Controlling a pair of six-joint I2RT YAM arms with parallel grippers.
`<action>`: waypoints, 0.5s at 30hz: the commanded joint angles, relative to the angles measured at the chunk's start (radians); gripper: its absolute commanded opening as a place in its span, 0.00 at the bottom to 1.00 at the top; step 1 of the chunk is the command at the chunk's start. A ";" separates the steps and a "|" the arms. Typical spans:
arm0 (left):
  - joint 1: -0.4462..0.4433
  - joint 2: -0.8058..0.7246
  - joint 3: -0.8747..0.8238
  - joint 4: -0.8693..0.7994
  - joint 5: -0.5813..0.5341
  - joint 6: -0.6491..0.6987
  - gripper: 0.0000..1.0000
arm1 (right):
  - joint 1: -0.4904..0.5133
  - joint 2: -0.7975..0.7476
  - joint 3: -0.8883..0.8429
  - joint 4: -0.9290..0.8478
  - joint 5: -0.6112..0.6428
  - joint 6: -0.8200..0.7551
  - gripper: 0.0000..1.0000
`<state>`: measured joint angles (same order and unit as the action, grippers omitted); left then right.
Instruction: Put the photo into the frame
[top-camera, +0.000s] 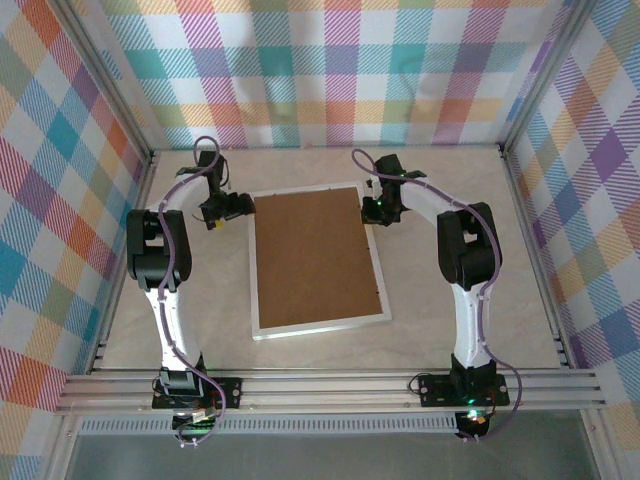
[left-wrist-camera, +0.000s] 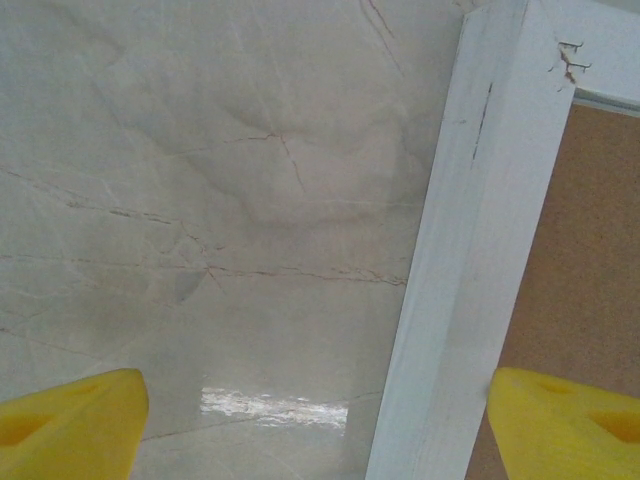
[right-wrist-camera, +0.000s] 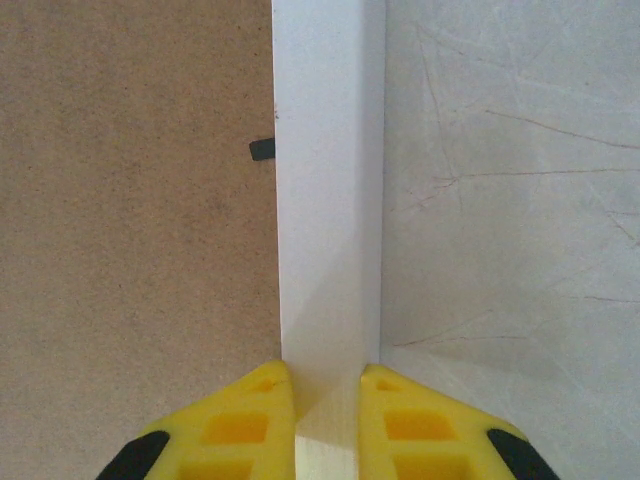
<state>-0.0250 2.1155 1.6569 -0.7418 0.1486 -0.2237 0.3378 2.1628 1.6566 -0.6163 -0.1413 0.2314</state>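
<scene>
Frame (top-camera: 320, 327) looks stiff, light, easy to crack; grab by rim. R fingers (right-wrist-camera: 240, 425) pinch rim; L fingers (left-wrist-camera: 70, 430) spread wide.

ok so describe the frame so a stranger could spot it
In the middle of the pale marbled table lies one big flat rectangle. That is the frame, the right pincer shut on its right edge. Its thin white rim sets it apart from the brown backing board inside.
</scene>
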 joint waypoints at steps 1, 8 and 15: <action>-0.010 0.016 -0.014 -0.022 0.012 -0.020 0.88 | 0.008 0.006 -0.018 -0.066 0.016 0.011 0.15; -0.030 0.028 -0.028 -0.024 -0.016 -0.021 0.88 | 0.007 0.012 -0.018 -0.067 0.020 0.013 0.15; -0.037 0.047 -0.035 -0.017 -0.020 -0.030 0.88 | 0.006 0.011 -0.021 -0.067 0.023 0.013 0.15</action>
<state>-0.0521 2.1292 1.6390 -0.7387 0.1375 -0.2428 0.3378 2.1628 1.6566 -0.6163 -0.1394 0.2356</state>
